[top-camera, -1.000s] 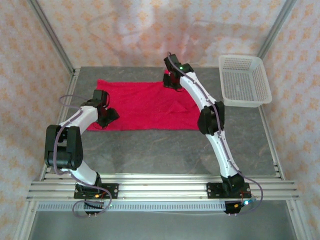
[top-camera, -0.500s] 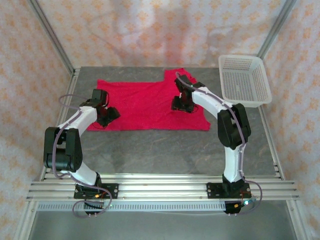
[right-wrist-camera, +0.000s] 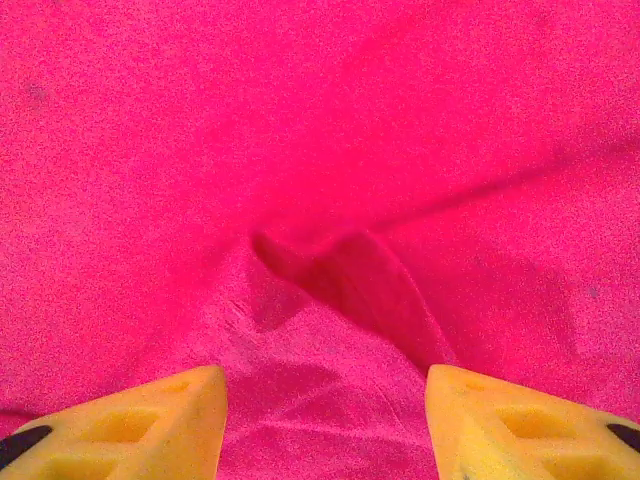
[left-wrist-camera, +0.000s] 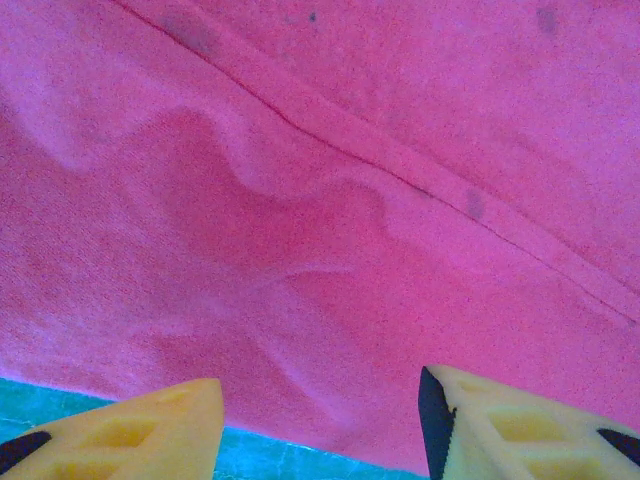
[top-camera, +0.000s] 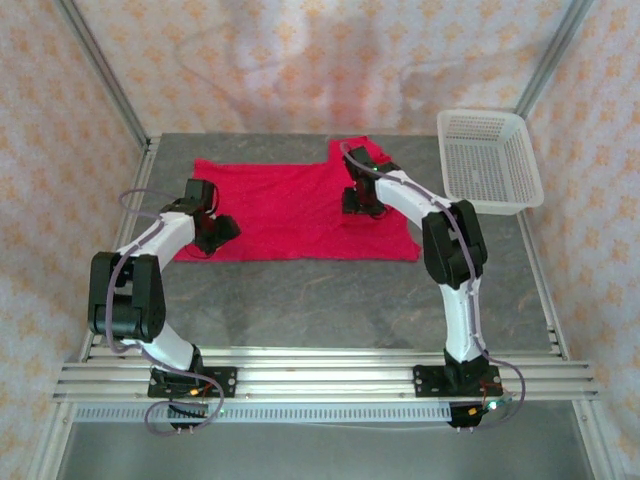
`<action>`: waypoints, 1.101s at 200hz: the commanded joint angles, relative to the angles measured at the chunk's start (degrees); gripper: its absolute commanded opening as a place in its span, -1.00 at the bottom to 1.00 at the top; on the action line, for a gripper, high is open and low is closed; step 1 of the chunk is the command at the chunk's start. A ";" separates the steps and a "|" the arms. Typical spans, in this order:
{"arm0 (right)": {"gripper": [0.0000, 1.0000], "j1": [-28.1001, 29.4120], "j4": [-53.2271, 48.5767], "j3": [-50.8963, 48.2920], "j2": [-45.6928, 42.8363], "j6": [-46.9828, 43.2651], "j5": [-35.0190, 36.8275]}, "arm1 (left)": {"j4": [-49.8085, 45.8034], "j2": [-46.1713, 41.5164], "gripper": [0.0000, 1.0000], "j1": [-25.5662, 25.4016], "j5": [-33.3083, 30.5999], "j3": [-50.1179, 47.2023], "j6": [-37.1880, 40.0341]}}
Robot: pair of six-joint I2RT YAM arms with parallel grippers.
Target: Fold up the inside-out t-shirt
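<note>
While both pairs stand apart with nothing clamped, the red t-shirt (top-camera: pixel 290 210) lies on the desk (top-camera: pixel 330 300), its hem between the left fingers (left-wrist-camera: pixel 130 425), a raised crease between the right fingers (right-wrist-camera: pixel 520 420).

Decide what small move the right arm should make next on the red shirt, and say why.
Probably lift the right gripper and carry it to the near right corner of the shirt. Its jaws stand open over a pucker in mid-cloth, holding nothing, while the left gripper sits open at the near left edge. A fold likely needs edge grips.
</note>
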 commanded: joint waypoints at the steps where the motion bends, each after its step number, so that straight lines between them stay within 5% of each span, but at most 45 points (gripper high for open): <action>1: 0.12 -0.11 -0.93 4.82 3.25 -1.74 1.77 | -1.22 0.91 0.11 0.34 0.31 1.24 0.63; 69: 0.04 -0.03 -2.67 11.57 9.19 -0.63 0.64 | -1.57 2.63 0.07 0.34 0.23 2.14 2.56; 117: -1.00 0.05 -4.51 13.06 9.71 -0.53 2.44 | -1.48 3.37 0.04 0.34 0.28 2.51 2.83; 172: -1.00 1.21 -4.95 14.11 4.89 -3.75 10.24 | -1.40 4.09 0.01 0.33 0.71 2.51 2.84; 220: -1.00 1.29 -6.82 23.44 11.30 -9.10 7.52 | -3.27 3.81 0.00 0.34 0.20 3.61 3.79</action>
